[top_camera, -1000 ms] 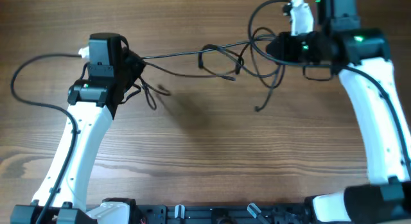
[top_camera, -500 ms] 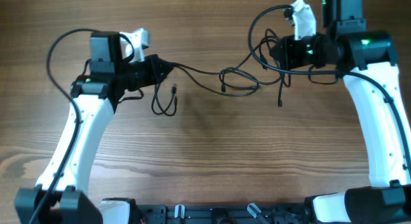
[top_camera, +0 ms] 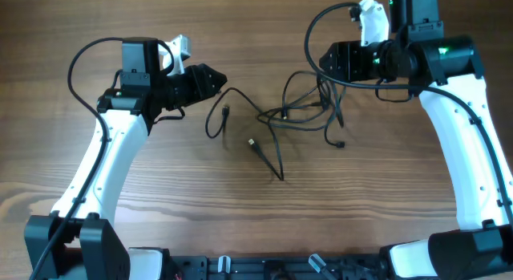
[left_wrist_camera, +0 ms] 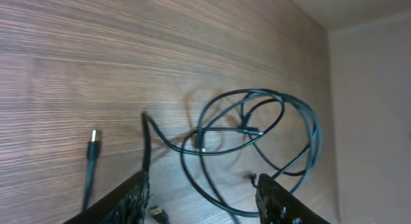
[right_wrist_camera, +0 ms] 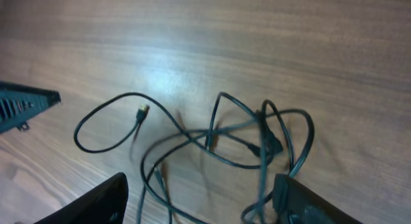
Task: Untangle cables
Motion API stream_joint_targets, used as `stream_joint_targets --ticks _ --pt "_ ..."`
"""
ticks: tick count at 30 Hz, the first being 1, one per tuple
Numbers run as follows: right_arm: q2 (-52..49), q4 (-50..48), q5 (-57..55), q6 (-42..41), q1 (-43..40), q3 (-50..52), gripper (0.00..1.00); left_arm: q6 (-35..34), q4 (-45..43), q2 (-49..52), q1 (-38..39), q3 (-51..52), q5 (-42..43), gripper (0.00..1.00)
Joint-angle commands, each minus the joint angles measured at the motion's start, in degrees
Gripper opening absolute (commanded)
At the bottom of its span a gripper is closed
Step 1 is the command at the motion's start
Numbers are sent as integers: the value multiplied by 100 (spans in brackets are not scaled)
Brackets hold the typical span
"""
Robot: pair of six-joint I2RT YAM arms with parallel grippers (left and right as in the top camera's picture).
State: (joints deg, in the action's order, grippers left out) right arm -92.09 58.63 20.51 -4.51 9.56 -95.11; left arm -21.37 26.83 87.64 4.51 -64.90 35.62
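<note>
The left gripper (top_camera: pixel 215 78) holds its fingers apart with nothing between them, and the right gripper (top_camera: pixel 325 59) is likewise spread wide and empty. The cables (top_camera: pixel 287 113) lie on the wooden table (top_camera: pixel 240 224) just beyond the left gripper's tips. They are thin black cords crossing in a loose knot of overlapping loops. One strand curls out nearest the left gripper, and small plug ends (top_camera: pixel 251 141) splay free.
</note>
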Motion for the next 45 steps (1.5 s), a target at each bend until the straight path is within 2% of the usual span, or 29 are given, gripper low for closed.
stream_joint_targets --ticks 1,4,10,15,20,22,25,27,30,31,35,38,45 --pt "-70 -74 295 -186 7 -83 74 -52 2 24 44 -63 -321 55" --pt "-111 -138 417 -361 192 -81 74 -160 0 28 52 -63 -452 54" --pt "-490 -160 -197 -1102 844 -81 74 -1156 330 68 63 -61 -942 52" --pt "-881 -153 -295 -1370 977 -81 73 -1261 409 225 234 -61 -1064 51" --pt "-938 -146 -334 -1338 949 -81 73 -1246 514 562 619 -61 -1226 48" --pt "-938 -103 -411 -1290 951 -81 73 -951 647 732 748 -61 -1377 43" --pt "-938 -42 -428 -1193 951 -81 73 -212 752 1045 796 -61 -1451 45" --pt "-938 -50 -431 -1189 951 -81 73 -42 752 1174 761 -61 -1453 45" --pt "-938 -52 -428 -1189 951 -81 73 24 697 1224 667 -63 -1611 10" --pt "-938 -61 -426 -1189 951 -81 73 22 612 1211 629 -70 -1764 4" --pt "-938 -175 -101 -1073 955 -81 73 -4 466 951 415 -411 -1738 4" --pt "-938 -369 234 -774 955 -81 72 -2 494 402 275 -992 -1703 4" --pt "-938 -673 417 -763 953 -81 72 -7 409 -1115 249 -2566 -1703 4"
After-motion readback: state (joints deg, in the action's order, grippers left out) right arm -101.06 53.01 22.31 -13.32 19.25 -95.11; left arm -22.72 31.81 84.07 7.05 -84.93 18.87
